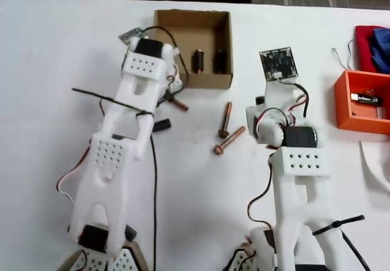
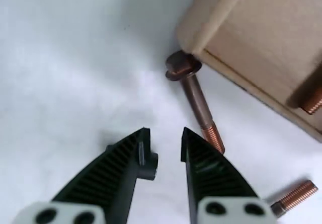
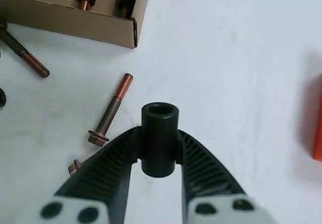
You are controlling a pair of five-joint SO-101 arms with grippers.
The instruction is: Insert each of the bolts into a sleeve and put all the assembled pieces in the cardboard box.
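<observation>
Right wrist view: the right claw pinches a black sleeve, its open bore toward the camera, with the white table behind it. The left claw is spread, its tips just beside the threaded end of a bolt whose head touches a corner of the cardboard box. Two loose bolts lie between the arms. Inside the box, two dark pieces lie side by side, probably sleeved bolts.

The cardboard box stands open on top, its left half bare. Between the arms the worktop is open, save a bolt and a second bolt mid-gap; a third bolt lies just beside the box's corner.
</observation>
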